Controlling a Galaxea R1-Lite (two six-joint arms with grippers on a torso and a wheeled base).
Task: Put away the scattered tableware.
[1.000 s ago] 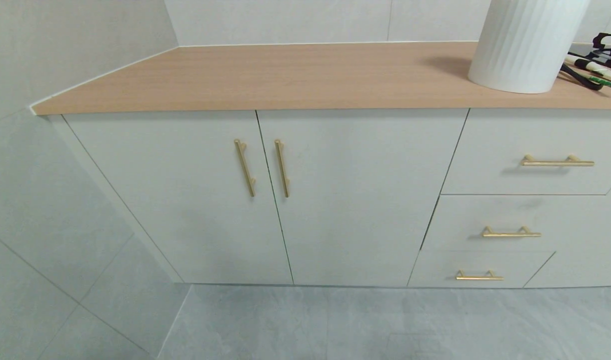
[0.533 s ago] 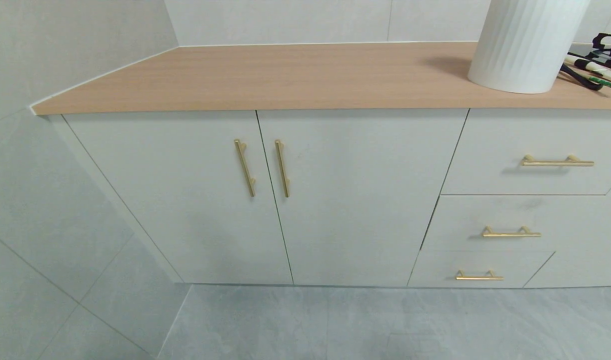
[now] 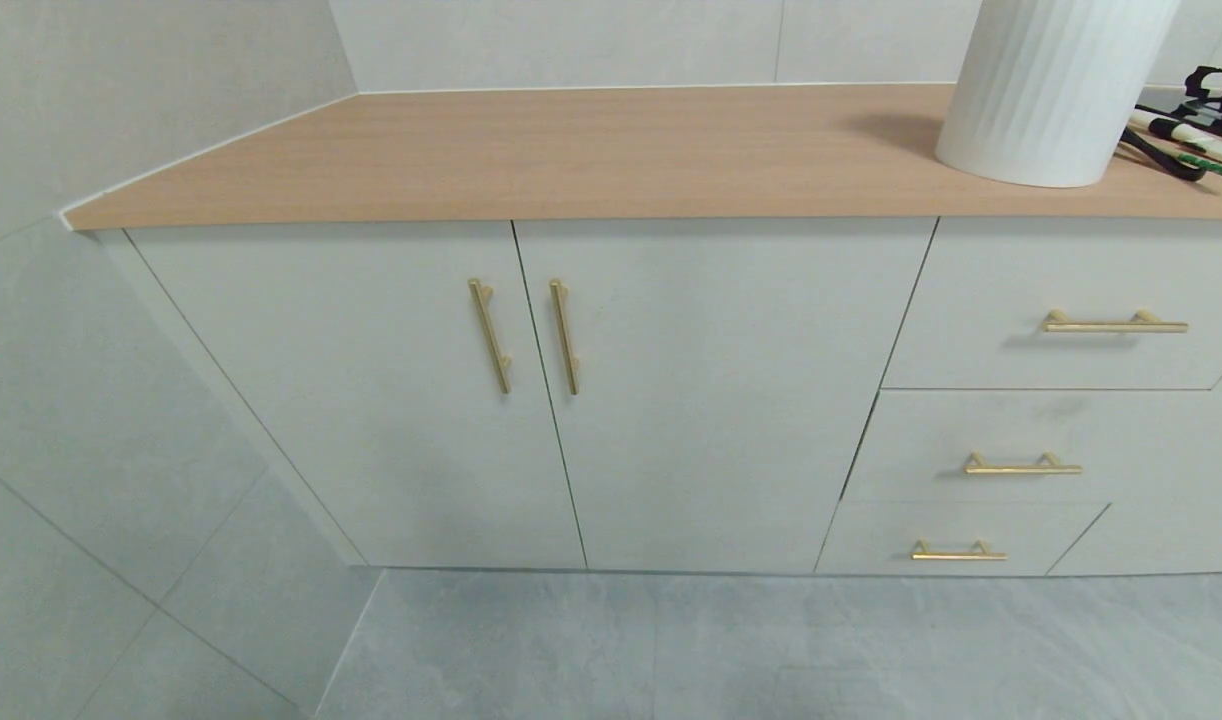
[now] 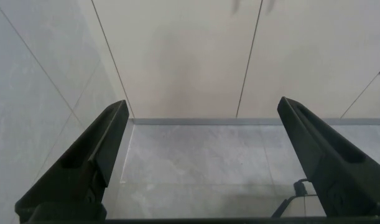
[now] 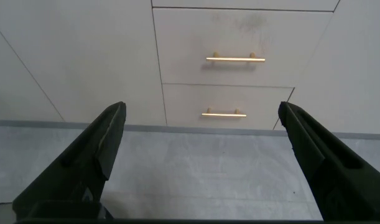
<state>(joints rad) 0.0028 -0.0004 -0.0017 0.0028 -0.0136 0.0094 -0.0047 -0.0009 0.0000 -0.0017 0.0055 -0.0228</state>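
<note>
- Floor (image 3: 771,650) lay nearest; over it left gripper (image 4: 202,104) and right gripper (image 5: 202,106) gaped wide, empty.
- Cabinet doors (image 3: 531,400) at centre and drawers (image 3: 1061,350) at right were shut.
- Scattered tableware (image 3: 1186,135) lay on the countertop (image 3: 571,150), upper right, beside a white ribbed container (image 3: 1051,90).

We are seeing 2 matte black fingers (image 4: 90,162) on the left gripper (image 4: 202,102), each tapering like a wedge with a shallow groove. The right gripper (image 5: 202,106) is showing 2 matching dark fingers (image 5: 320,162).
</note>
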